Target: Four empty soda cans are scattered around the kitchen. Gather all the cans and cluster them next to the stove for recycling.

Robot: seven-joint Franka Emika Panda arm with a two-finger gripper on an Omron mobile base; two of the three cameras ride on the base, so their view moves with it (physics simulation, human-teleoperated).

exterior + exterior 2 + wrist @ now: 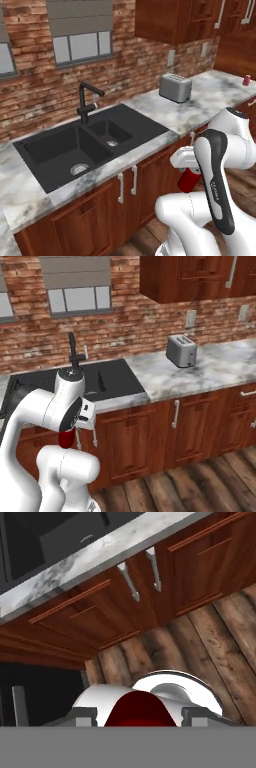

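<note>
Red can: held up over the base, above counter height; in the hand view its red body sits between the two fingertips, so the gripper is closed on it
Second can: a small red one stands far along the counter, beyond the toaster
Stove: not visible from here; the base faces the black sink and tap, so I judge this to be the carry leg, with the drop-off yet to come
Grip: keep the fingers clamped through the drive; an empty can is light and thin-walled, so squeeze enough to hold without crushing
Carry height: the can hangs well away from the cabinet doors and handles; keep the arm tucked and clear of them as the base turns
Placing: keep the can above the counter edge while reaching in; set it down upright beside the stove, not on a burner; leave room for the others
Risk: knocking the counter lip on the way in; a tipped can rolls
</note>
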